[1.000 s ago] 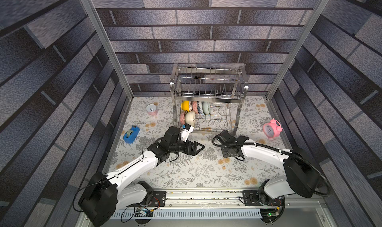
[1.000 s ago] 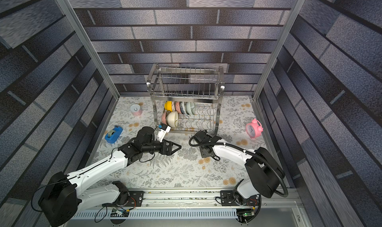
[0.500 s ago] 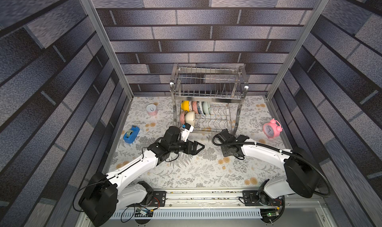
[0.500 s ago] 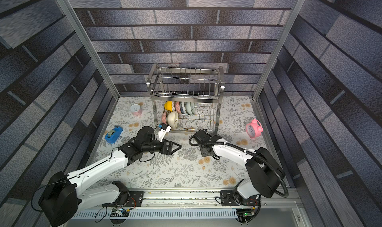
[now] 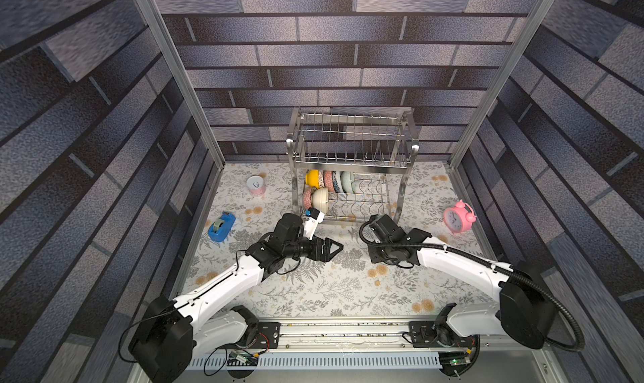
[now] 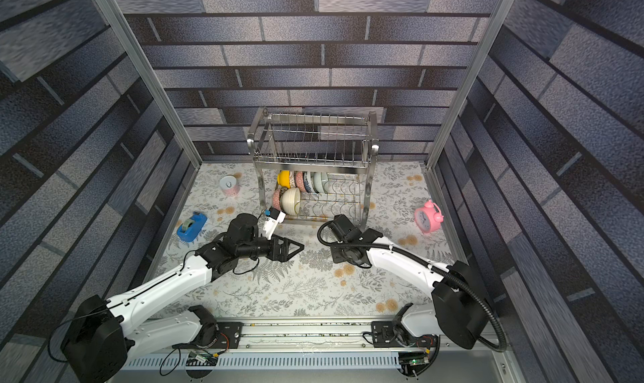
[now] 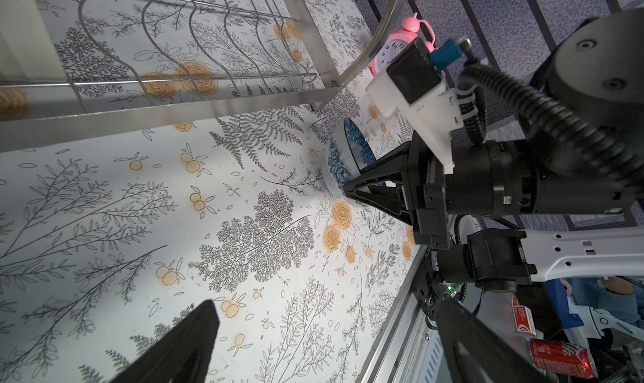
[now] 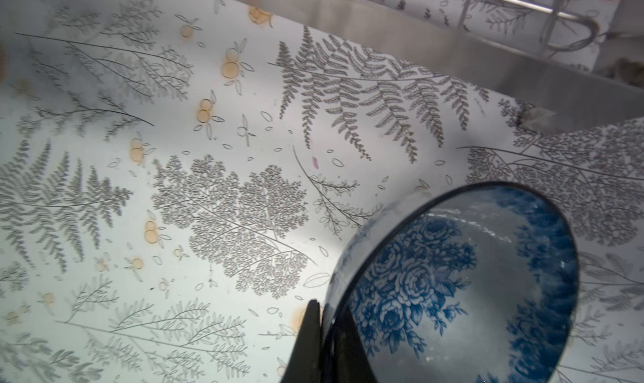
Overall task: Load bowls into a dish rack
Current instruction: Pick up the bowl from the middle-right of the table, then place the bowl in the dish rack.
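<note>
R claw clenched on blue-white bowl rim, mouth sideways; L claw released.

Right wrist view: the blue-and-white bowl runs off the frame edge. The right end effector on its rim shows only as two dark finger stubs, and the dish rack behind is out of focus. In both top views that bowl and those fingers are hidden under the arm's black wrist housing. The racked bowls overlap, their patterns too small to read.
</note>
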Controlling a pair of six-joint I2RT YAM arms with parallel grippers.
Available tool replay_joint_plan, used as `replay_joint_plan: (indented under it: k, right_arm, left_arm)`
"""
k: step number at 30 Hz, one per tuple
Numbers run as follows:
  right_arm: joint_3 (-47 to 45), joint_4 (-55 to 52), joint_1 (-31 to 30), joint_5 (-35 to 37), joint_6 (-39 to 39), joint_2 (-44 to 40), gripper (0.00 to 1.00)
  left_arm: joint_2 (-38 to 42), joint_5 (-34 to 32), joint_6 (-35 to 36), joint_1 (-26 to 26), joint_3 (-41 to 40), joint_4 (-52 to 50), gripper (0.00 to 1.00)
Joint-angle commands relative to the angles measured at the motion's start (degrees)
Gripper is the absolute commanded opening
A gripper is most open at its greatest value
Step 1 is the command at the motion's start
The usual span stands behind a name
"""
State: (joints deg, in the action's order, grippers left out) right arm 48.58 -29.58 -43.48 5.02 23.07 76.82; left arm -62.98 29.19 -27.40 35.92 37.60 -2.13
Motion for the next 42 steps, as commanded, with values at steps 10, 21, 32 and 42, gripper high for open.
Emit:
replay_joint_plan:
  k: [10, 21, 32, 42]
  right_arm:
    - [4.06, 7.73, 0.57, -10.76, 1.82, -4.07, 0.00]
    - [3.92, 17.88, 4.52, -23.46, 8.06, -4.45, 0.00]
    - [2.44, 36.26, 10.22, -36.60, 20.54, 0.33, 0.00]
    - [4.02, 47.38, 12.75, -40.23, 28.29, 7.73, 0.00]
  left_arm:
    - [4.94, -1.85, 1.06, -1.64, 0.26, -2.68, 1.00]
    - [7.31, -3.23, 0.28, -3.72, -0.72, -2.88, 1.00]
    - [9.55, -3.61, 0.12, -5.40, -1.54, -4.02, 1.00]
    - [11.19, -3.64, 0.05, -7.32, -1.51, -5.16, 1.00]
